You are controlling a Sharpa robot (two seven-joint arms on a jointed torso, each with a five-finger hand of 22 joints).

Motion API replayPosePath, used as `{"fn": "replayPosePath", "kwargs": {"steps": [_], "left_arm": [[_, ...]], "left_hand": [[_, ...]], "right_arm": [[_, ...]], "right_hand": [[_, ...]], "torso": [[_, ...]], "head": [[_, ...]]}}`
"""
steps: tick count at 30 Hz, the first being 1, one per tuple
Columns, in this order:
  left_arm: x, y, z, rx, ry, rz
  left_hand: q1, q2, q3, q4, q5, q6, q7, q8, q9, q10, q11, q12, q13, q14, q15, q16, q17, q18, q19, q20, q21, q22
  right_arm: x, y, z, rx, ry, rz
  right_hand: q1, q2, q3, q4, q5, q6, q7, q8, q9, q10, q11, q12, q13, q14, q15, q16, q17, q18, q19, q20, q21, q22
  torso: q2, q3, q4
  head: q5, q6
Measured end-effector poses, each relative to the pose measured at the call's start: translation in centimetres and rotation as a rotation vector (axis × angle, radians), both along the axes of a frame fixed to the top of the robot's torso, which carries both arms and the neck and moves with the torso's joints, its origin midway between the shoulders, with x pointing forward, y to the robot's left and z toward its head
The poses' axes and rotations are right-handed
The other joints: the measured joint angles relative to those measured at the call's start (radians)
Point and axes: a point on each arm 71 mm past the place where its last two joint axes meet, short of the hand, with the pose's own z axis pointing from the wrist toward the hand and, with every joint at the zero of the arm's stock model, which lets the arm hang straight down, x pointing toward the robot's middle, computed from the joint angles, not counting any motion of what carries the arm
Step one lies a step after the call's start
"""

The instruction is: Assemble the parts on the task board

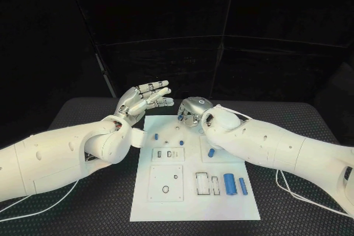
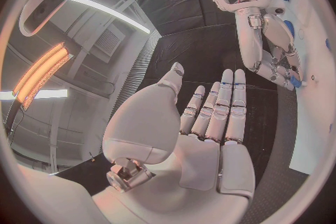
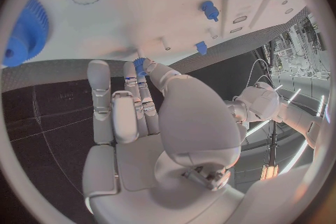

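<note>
L. hand [image 1: 144,99] is held above the table [image 1: 295,118] beside the task board [image 1: 193,205], fingers spread, nothing gripped. A small blue gear [image 3: 139,65] is pinched in the r. hand [image 1: 195,112] over the board's far end. Other blue parts [image 1: 230,184] lie on the board.
</note>
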Motion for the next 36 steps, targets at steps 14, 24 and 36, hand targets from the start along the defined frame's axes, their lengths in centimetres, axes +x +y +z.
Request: {"fn": "replayPosePath", "kwargs": {"steps": [14,24,36], "left_arm": [[0.10,0.04,0.01,0.003,0.002,0.004],[0.21,0.07,-0.03,0.006,0.003,0.008],[0.29,0.11,-0.06,0.009,0.005,0.010]], "left_hand": [[0.000,0.000,0.000,0.000,0.000,0.000,0.000,-0.003,0.000,0.000,0.000,0.000,0.000,0.000,0.000,0.000,0.000,0.000,0.000,0.000,0.000,-0.001],[0.000,0.000,0.000,0.000,0.000,-0.004,-0.004,-0.003,0.000,0.000,0.000,0.000,-0.001,0.000,0.000,0.000,0.000,0.000,0.000,0.000,0.000,-0.001],[0.000,0.000,0.000,0.000,0.000,-0.011,-0.003,-0.007,-0.001,-0.009,0.002,-0.004,-0.001,-0.004,0.004,-0.004,-0.001,0.000,0.000,0.000,0.000,-0.002]], "right_arm": [[-0.13,0.18,-0.23,-0.015,0.020,0.010],[-0.14,0.09,-0.19,-0.016,0.021,0.008],[-0.08,0.04,-0.25,-0.007,0.018,0.002]], "right_hand": [[-0.001,-0.001,-0.001,0.001,0.002,-0.007,0.003,-0.005,-0.001,-0.004,0.004,-0.007,-0.001,0.000,0.000,0.000,-0.004,0.000,-0.004,0.004,0.000,-0.004],[-0.005,-0.005,-0.001,0.001,0.004,-0.017,0.011,-0.005,-0.002,-0.017,0.009,-0.015,-0.003,0.000,0.000,0.000,-0.008,0.000,-0.007,0.007,-0.004,-0.007],[-0.024,-0.054,-0.071,0.028,-0.025,-0.337,0.017,-0.040,-0.014,-0.299,0.059,-0.029,-0.026,-0.007,0.036,-0.089,-0.170,0.016,-0.101,0.043,-0.102,-0.155]], "torso": [[0.000,0.0000,-0.0012],[0.001,-0.0002,-0.0016],[0.002,-0.0011,-0.0015]], "head": [[0.002,-0.005],[-0.001,-0.006],[0.005,-0.003]]}}
